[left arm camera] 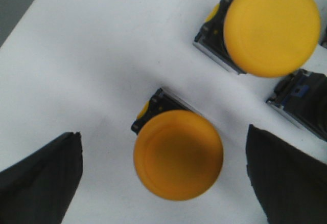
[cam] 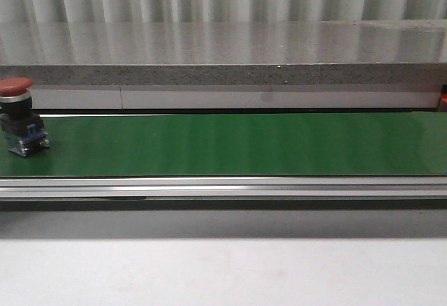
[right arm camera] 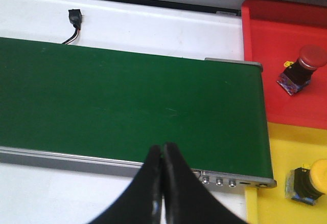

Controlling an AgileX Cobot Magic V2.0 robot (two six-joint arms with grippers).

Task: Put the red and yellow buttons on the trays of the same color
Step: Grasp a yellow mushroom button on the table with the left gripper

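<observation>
A red button stands on the green belt at its far left end in the front view. In the left wrist view my left gripper is open, its fingers on either side of a yellow button on a white surface, not touching it. Another yellow button sits beyond it. My right gripper is shut and empty over the belt's near edge. The red tray holds a red button. The yellow tray holds a yellow button.
A dark button base lies beside the yellow buttons on the white surface. A grey stone ledge runs behind the belt. An aluminium rail edges the belt's front. A small black connector lies past the belt.
</observation>
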